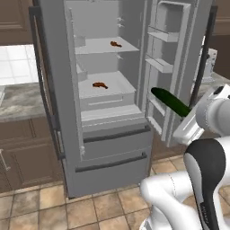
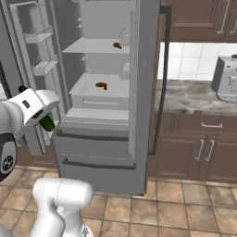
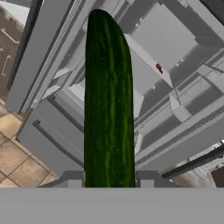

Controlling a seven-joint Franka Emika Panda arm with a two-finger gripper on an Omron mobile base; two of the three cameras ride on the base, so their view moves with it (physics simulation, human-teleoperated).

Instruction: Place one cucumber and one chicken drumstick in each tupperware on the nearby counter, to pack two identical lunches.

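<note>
Jaws point(image 3: 109, 183) apparently grip dark cucumber point(image 3: 108, 100); base views show two drumsticks point(image 1: 99, 85).

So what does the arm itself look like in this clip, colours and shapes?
The arm is made of glossy white, rounded, tubular segments with dark, nearly black joint sections. In the right base view a dark joint cap near the left edge carries a small pale round emblem. The gripper has grey finger tips. No cables are visible.

The arm is raised and bent — its pincer point(image 3: 109, 181) closed on the cucumber point(image 3: 108, 100).
</note>
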